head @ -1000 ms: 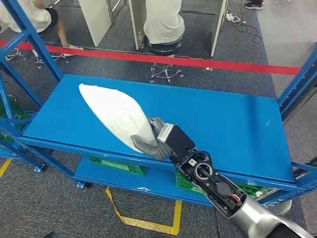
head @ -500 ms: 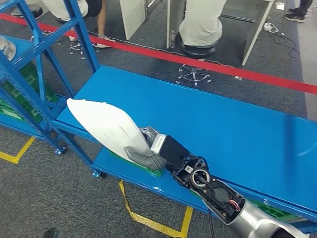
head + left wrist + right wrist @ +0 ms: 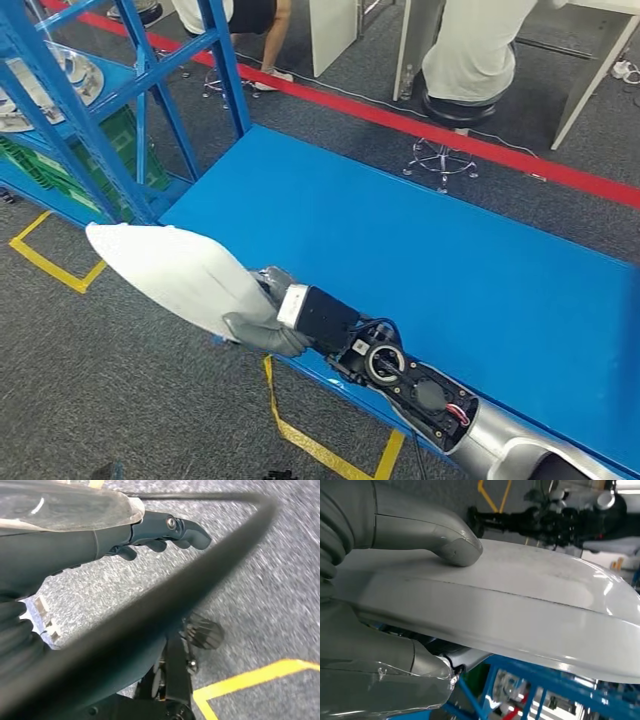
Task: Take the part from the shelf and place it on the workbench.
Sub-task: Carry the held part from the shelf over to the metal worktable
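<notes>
While gripped: the long white tapered plastic part (image 3: 170,275) sits in the right hand (image 3: 272,315), thumb (image 3: 448,542) on one face, fingers under the other.
Right hand: closed around the part's broad end, at the end of the silver arm (image 3: 468,430).
Part: stretches away from the hand, its narrow tip farthest out, over the grey carpet floor (image 3: 113,400).
Blue shelf board (image 3: 423,260): just beside and under the hand and forearm; the part hangs off its near edge.
Left hand (image 3: 151,527): dark fingers nearly straight, holding nothing, above carpet.
Yellow floor tape (image 3: 302,440): below the right hand.
Person seated on a stool (image 3: 468,50): well beyond the hand, past a red barrier tape (image 3: 453,135).
</notes>
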Robot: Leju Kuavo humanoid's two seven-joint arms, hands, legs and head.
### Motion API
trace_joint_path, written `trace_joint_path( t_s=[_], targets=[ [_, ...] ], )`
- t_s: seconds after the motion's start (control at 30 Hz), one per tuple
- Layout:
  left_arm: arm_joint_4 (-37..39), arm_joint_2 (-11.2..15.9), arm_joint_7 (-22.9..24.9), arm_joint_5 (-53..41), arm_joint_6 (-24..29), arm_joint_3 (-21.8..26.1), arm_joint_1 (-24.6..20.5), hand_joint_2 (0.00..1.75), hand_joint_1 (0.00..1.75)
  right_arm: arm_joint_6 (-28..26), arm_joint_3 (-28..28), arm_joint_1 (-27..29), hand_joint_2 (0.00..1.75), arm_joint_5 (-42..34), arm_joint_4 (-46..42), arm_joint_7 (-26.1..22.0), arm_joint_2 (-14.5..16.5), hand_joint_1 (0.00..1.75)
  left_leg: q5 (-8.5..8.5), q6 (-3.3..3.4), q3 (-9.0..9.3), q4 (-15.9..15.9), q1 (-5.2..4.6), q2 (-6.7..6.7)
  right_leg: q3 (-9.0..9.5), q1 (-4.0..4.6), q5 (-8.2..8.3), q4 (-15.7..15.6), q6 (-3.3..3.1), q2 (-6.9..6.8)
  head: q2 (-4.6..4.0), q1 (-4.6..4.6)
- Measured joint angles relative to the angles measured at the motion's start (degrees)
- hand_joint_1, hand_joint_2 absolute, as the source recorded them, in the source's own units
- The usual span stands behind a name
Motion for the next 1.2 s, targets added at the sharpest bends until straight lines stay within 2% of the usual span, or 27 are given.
trace_joint_path(
  t_s=[0.03,0.07,0.13,0.17,0.23,0.3,0.33,0.37,0.43,0.47,0.5,0.57,0.6,0.63,0.67,0.73,0.77,0.83,0.87,0.9,0.93,0.97,1.0,1.03,1.1,1.17,1.2],
  targets=[
    [0.0,0.04,-0.04,-0.03,0.02,0.0,0.05,1.75,0.0,-0.31,0.24,0.02,1.75,0.13,-0.03,0.19,0.07,1.71,2.01,-0.17,1.71,-3.52,0.22,0.62,0.14,-0.03,-0.18,0.03,0.19,-0.57,0.0,-0.22],
    [0.0,0.06,-0.1,-0.07,0.02,0.0,0.03,1.75,0.0,-0.69,0.41,0.02,1.75,0.21,-0.06,0.41,0.1,1.71,3.86,-0.31,3.95,-7.89,0.34,1.92,0.3,0.02,-0.42,0.08,0.49,-1.09,0.0,-0.48],
    [0.0,0.09,-0.24,-0.23,-0.04,0.0,-0.1,1.75,0.0,-1.5,0.65,-0.02,1.75,0.26,-0.15,0.94,0.11,1.71,5.91,0.03,7.18,-14.05,0.16,3.65,0.61,0.3,-1.05,0.25,1.22,-2.02,0.0,-0.75],
    [-0.01,0.09,-0.29,-0.35,-0.1,0.0,-0.11,1.75,0.0,-1.79,0.75,-0.04,1.75,0.26,-0.2,1.13,0.11,1.71,5.93,0.41,7.69,-15.03,-0.07,3.9,0.79,0.44,-1.33,0.27,1.56,-2.44,0.0,-0.63],
    [0.0,0.17,-0.33,-0.5,-0.19,0.0,0.02,1.75,0.0,-2.08,0.9,-0.07,1.75,0.26,-0.28,1.34,0.1,1.71,5.72,1.34,7.74,-15.05,-0.37,2.7,1.22,0.29,-1.83,0.29,2.2,-3.11,0.0,-0.06],
    [0.01,0.26,-0.33,-0.54,-0.21,0.0,0.07,1.75,0.0,-2.16,0.98,-0.1,1.75,0.26,-0.39,1.42,0.1,1.71,5.59,2.18,8.0,-15.12,-0.37,1.67,0.6,-0.06,-3.47,2.34,2.75,-1.53,0.0,0.44],
    [0.01,0.29,-0.33,-0.55,-0.21,0.0,0.03,1.75,0.0,-2.19,1.0,-0.11,1.75,0.26,-0.46,1.44,0.1,1.71,5.57,2.56,8.15,-15.17,-0.32,1.18,-0.69,-0.16,-5.04,5.18,2.87,-0.15,0.0,0.76],
    [0.01,0.31,-0.33,-0.55,-0.23,0.0,-0.02,1.75,0.0,-2.21,1.03,-0.09,1.75,0.25,-0.52,1.46,0.08,1.71,5.49,2.85,8.22,-15.17,-0.45,0.69,-2.64,-0.13,-6.96,9.28,2.84,1.2,0.0,1.14],
    [0.01,0.35,-0.33,-0.55,-0.31,0.0,-0.07,1.75,0.0,-2.23,1.14,0.13,1.75,0.24,-0.57,1.52,-0.01,1.71,5.38,3.21,8.33,-15.14,-0.79,-0.57,-6.92,-0.02,-9.63,17.31,2.62,2.23,0.0,1.73],
    [0.01,0.36,-0.33,-0.54,-0.34,0.0,-0.05,1.75,0.0,-2.23,1.25,0.26,1.75,0.23,-0.57,1.55,-0.07,1.71,5.31,3.32,8.43,-15.13,-0.96,-1.32,-8.1,0.02,-9.45,18.95,2.45,2.37,0.0,1.92],
    [0.01,0.37,-0.33,-0.55,-0.37,0.0,-0.03,1.75,0.0,-2.24,1.35,0.36,1.75,0.23,-0.57,1.55,-0.12,1.71,5.25,3.38,8.59,-15.11,-1.1,-2.13,-8.15,0.05,-8.05,18.13,2.18,2.49,0.0,2.04],
    [0.01,0.33,-0.33,-0.57,-0.43,-0.01,-0.02,1.75,0.0,-2.37,1.47,0.36,1.75,0.21,-0.58,1.56,-0.15,1.71,5.1,3.4,9.01,-15.11,-1.21,-3.72,-5.59,0.26,-3.1,10.98,1.41,3.77,0.0,2.28],
    [0.01,0.26,-0.33,-0.61,-0.49,-0.02,-0.07,1.75,0.0,-2.51,1.48,0.34,1.75,0.16,-0.59,1.58,-0.17,1.71,5.03,3.31,9.1,-15.06,-1.25,-4.45,-4.04,0.29,-1.1,7.02,0.95,5.11,0.0,2.32],
    [0.0,0.19,-0.33,-0.64,-0.58,-0.02,-0.11,1.75,0.0,-2.67,1.48,0.29,1.75,0.11,-0.62,1.63,-0.18,1.71,4.99,3.14,9.04,-15.01,-1.16,-5.11,-2.81,0.37,0.02,3.97,0.67,6.26,0.0,2.39],
    [0.01,0.14,-0.33,-0.67,-0.64,-0.02,-0.11,1.75,0.0,-2.8,1.47,0.26,1.75,0.06,-0.67,1.68,-0.19,1.71,5.02,2.89,8.87,-15.01,-1.0,-5.72,-1.98,0.44,0.38,2.25,0.47,7.04,0.0,2.45],
    [0.02,0.14,-0.33,-0.67,-0.72,-0.02,0.11,1.75,0.0,-2.97,1.46,0.19,1.75,0.02,-0.81,1.79,-0.2,1.71,5.26,2.15,8.55,-15.19,-0.7,-6.85,-1.15,0.53,0.25,1.12,0.3,6.62,0.0,2.67],
    [0.03,0.17,-0.36,-0.65,-0.75,-0.02,0.27,1.75,0.0,-3.03,1.45,0.19,1.75,0.02,-0.92,1.84,-0.2,1.71,5.16,1.87,8.44,-15.05,-0.66,-6.53,-0.72,0.43,0.48,0.66,0.2,6.0,0.0,2.65],
    [0.06,0.2,-0.49,-0.62,-0.91,-0.02,0.28,1.75,0.0,-3.11,1.4,0.18,1.75,0.09,-1.16,1.92,-0.2,1.71,3.31,1.33,6.93,-12.02,-0.86,-4.03,-0.09,0.11,0.97,-0.45,-0.07,4.56,0.0,2.12],
    [0.06,0.19,-0.61,-0.59,-0.99,-0.02,0.13,1.75,0.0,-3.07,1.37,0.21,1.75,0.18,-1.21,2.0,-0.2,1.71,1.61,1.09,5.23,-8.69,-0.83,-2.36,0.08,0.1,1.06,-0.74,-0.15,3.73,0.0,1.75],
    [0.06,0.18,-0.72,-0.56,-1.05,-0.02,-0.02,1.75,0.0,-2.96,1.35,0.28,1.75,0.27,-1.22,2.07,-0.2,1.71,-0.12,0.75,3.1,-4.77,-0.75,-1.34,0.1,0.12,1.03,-0.82,-0.25,2.95,0.0,1.47],
    [0.06,0.18,-0.81,-0.52,-1.06,-0.02,-0.09,1.75,0.0,-2.78,1.35,0.36,1.75,0.36,-1.22,2.12,-0.2,1.71,-1.3,0.42,1.17,-1.31,-0.53,-0.88,0.08,0.13,0.95,-0.82,-0.28,2.16,0.0,1.28],
    [0.07,0.18,-0.86,-0.43,-1.07,-0.02,-0.07,1.75,0.0,-2.53,1.36,0.42,1.75,0.39,-1.21,2.11,-0.2,1.71,-1.56,0.1,-0.01,0.66,-0.24,-0.6,0.08,0.11,0.84,-0.8,-0.25,1.41,0.0,1.07],
    [0.08,0.19,-0.87,-0.31,-1.06,-0.02,-0.02,1.75,0.0,-2.26,1.38,0.44,1.75,0.4,-1.19,2.02,-0.2,1.71,-0.75,-0.21,-0.01,0.35,0.08,-0.34,0.1,0.06,0.7,-0.76,-0.14,0.71,0.0,0.85],
    [0.09,0.23,-0.87,-0.14,-1.05,-0.02,0.03,1.75,0.0,-1.98,1.39,0.39,1.75,0.37,-1.18,1.88,-0.2,1.71,0.89,-0.49,1.14,-2.11,0.4,0.07,0.15,-0.01,0.52,-0.68,0.06,0.05,0.0,0.6],
    [0.12,0.29,-0.87,0.19,-1.02,-0.02,-0.04,1.75,0.0,-1.46,1.39,0.16,1.75,0.27,-1.14,1.55,-0.11,1.71,4.43,-0.94,5.21,-10.04,0.67,2.25,0.2,0.01,-0.1,-0.19,0.76,-1.1,0.0,0.01],
    [0.14,0.31,-0.87,0.39,-1.0,0.02,-0.17,1.75,0.0,-1.03,1.4,-0.23,1.75,0.13,-1.06,1.26,0.05,1.71,5.68,-0.41,7.44,-14.41,0.44,3.6,0.32,0.25,-0.81,0.33,1.56,-2.03,0.0,-0.13],
    [0.18,0.31,-0.87,0.44,-0.99,0.03,-0.18,1.75,0.0,-0.83,1.41,-0.41,1.75,0.07,-0.98,1.05,0.16,1.71,5.47,0.12,7.52,-14.68,0.19,3.42,0.48,0.35,-1.1,0.43,1.92,-2.49,0.0,0.01]
  ],
)
